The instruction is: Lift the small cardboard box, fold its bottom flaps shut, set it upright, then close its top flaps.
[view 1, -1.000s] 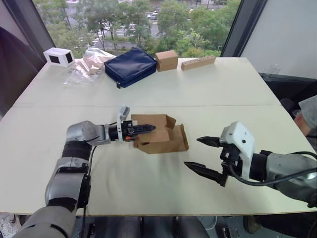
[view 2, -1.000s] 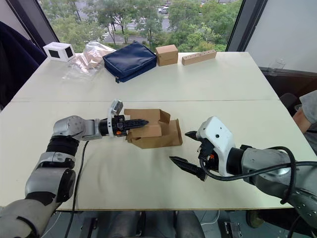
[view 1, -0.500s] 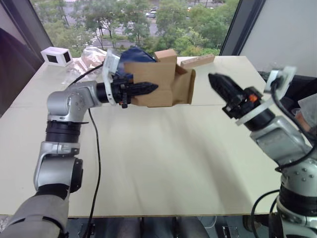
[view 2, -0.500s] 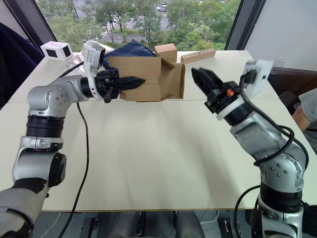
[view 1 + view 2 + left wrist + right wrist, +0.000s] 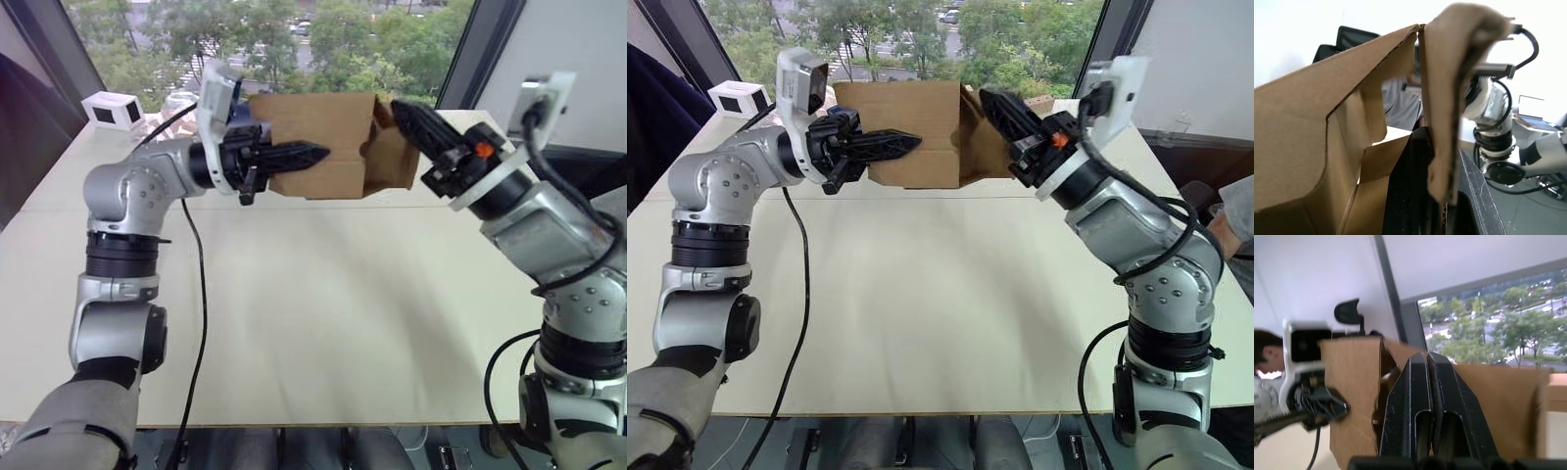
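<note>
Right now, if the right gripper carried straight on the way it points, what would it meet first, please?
Most likely the loose flaps at the near end of the small cardboard box. The right gripper, fingers shut, already sits right at them; whether it touches is unclear.

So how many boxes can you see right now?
2. A plain brown cardboard box is held up by the left pincer; a small white box sits at the pale table's far left corner. Others may hide behind the lifted one.

The small cardboard box (image 5: 323, 145) hangs above the table (image 5: 313, 313), between left gripper (image 5: 312, 154) and right gripper (image 5: 409, 119).
</note>
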Robot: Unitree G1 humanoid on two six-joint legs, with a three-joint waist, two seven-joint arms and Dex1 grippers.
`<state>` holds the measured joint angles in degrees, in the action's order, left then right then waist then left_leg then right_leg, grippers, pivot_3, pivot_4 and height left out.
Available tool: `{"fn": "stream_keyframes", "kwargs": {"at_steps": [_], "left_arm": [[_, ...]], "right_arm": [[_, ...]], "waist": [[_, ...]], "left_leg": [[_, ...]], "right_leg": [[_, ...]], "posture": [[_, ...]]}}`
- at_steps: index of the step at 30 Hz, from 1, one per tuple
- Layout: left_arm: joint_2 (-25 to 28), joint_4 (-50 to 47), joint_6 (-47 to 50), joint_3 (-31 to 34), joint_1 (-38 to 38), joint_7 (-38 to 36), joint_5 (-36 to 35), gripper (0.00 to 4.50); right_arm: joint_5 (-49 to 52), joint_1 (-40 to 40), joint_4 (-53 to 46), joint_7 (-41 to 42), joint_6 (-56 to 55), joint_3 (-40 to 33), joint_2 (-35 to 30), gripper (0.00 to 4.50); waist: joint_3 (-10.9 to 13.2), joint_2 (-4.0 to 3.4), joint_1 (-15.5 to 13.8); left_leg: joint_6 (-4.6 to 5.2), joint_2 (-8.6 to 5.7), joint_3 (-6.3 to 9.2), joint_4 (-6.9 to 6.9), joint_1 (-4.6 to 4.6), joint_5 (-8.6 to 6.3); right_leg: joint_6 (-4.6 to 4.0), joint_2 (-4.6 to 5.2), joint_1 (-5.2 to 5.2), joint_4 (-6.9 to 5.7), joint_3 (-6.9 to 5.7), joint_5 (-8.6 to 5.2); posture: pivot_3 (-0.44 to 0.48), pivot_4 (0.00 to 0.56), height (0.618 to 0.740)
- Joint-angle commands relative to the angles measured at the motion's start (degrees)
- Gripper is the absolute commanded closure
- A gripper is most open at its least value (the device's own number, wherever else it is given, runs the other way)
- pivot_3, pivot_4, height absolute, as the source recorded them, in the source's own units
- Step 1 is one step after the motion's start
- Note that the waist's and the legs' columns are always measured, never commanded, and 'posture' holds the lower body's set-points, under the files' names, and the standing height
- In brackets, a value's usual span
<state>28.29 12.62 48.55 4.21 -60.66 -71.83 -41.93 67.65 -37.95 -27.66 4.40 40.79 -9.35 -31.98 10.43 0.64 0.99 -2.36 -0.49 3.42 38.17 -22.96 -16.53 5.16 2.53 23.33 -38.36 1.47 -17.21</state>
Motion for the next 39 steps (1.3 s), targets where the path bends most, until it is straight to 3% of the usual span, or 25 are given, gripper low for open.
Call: {"fn": "stream_keyframes", "kwargs": {"at_steps": [1, 24, 35, 39], "left_arm": [[0.52, -2.12, 0.03, 1.22, -0.67, -0.03, -1.53, 4.5], [0.1, -1.47, -0.39, 0.85, 0.02, 0.91, -2.49, 4.5], [0.39, 1.46, -1.83, 1.05, -0.18, 1.57, -1.29, 4.5], [0.07, 1.11, -1.67, 1.08, 0.68, 1.94, -1.25, 4.5]], "right_arm": [[-0.7, -0.6, -1.22, 1.04, -0.31, -0.39, 0.43, 4.45], [-1.59, 0.69, -3.63, 2.75, 0.0, 0.91, 4.41, 4.45], [4.05, 5.66, -6.26, 3.86, -0.24, -7.73, -0.71, 4.45], [8.63, 13.28, -8.32, 6.45, 2.9, -12.16, -6.39, 4.45]], "waist": [[0.0, 0.0, -0.02], [0.0, 0.0, 0.03], [0.0, 0.0, -0.09], [0.0, 0.0, -0.28]], "left_leg": [[0.0, -0.01, 0.0, 0.0, 0.0, 0.0], [0.0, -0.01, 0.01, 0.01, -0.01, 0.0], [0.0, -0.02, 0.0, 0.01, -0.03, 0.0], [0.01, -0.05, 0.01, 0.01, -0.06, 0.0]], "right_leg": [[0.0, 0.0, 0.0, 0.0, 0.0, 0.0], [0.0, 0.01, 0.03, -0.03, 0.0, 0.0], [0.0, -0.02, 0.04, -0.02, 0.0, 0.0], [0.0, -0.01, 0.03, -0.01, -0.02, 0.0]], "posture": [[0.0, 0.15, 0.74], [0.0, 0.15, 0.74], [0.0, 0.15, 0.74], [0.0, 0.15, 0.74]]}}
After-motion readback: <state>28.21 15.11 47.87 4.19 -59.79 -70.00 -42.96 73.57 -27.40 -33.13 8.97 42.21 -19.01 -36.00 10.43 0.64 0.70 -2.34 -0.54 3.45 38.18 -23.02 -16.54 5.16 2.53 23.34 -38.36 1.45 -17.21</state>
